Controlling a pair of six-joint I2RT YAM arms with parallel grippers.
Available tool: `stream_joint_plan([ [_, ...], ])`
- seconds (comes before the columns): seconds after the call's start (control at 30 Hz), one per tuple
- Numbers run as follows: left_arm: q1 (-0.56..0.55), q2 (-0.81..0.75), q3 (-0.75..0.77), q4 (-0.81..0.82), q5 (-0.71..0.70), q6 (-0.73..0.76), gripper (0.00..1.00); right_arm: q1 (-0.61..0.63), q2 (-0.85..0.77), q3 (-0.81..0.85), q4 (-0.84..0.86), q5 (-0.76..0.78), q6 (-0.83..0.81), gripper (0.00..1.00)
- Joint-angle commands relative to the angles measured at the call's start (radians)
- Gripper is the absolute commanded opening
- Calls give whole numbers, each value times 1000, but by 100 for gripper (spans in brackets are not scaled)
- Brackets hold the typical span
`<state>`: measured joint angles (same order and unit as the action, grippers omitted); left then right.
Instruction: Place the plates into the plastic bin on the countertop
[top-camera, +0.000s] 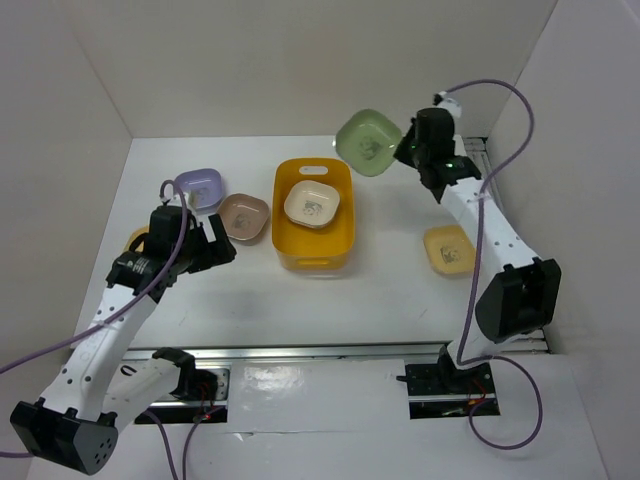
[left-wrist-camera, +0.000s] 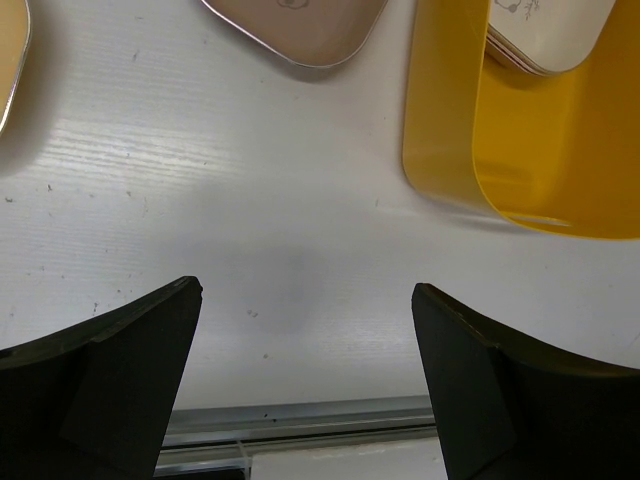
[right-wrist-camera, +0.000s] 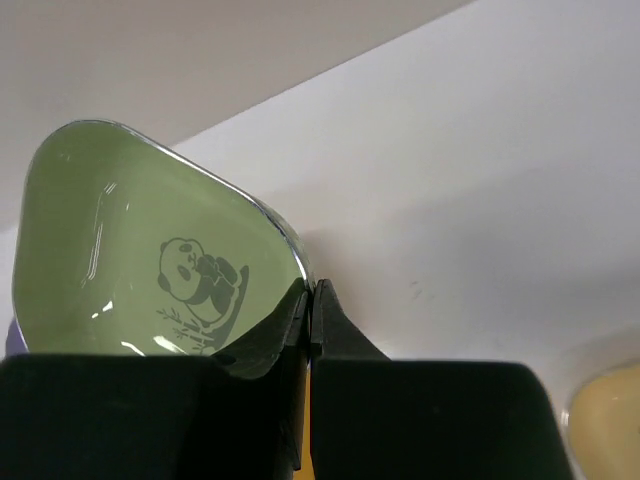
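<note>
Roughly, the job is at an early stage (a small stack of dishes in, most out). At the far left a yellow-orange plate (top-camera: 137, 238) lies on the surface (top-camera: 350, 300), half hidden by the left arm. Beside it sit a lavender plate (top-camera: 198, 187) and a brown-pink plate (top-camera: 244, 217), both outside the bin. The left gripper (top-camera: 215, 248) hovers over bare surface near them, jaws wide and holding nothing. In the middle, the yellow-orange plastic bin (top-camera: 288, 240) holds a cream plate (top-camera: 312, 204) with at least one other under it. Right of the bin, the right gripper (top-camera: 405, 148) has its jaws pinched on the rim of a green panda plate (top-camera: 368, 141), raised off the surface and not yet over the bin. A pale yellow plate (top-camera: 449, 249) waits at the far right.
</note>
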<state>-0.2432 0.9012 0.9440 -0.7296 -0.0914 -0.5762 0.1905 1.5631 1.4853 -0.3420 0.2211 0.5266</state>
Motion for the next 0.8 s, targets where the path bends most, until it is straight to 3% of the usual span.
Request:
stream_joint_plan([
  [0.0,-2,13,4,32,-10,6,100,140,67,50,-43,-2,-141,0],
  [0.3,-2,24,4,32,-10,6,100,277,259,205,-123,13,-178,0],
  [0.77,-2,24,4,32,1,15,100,342,446,356,-166,92,-178,0],
])
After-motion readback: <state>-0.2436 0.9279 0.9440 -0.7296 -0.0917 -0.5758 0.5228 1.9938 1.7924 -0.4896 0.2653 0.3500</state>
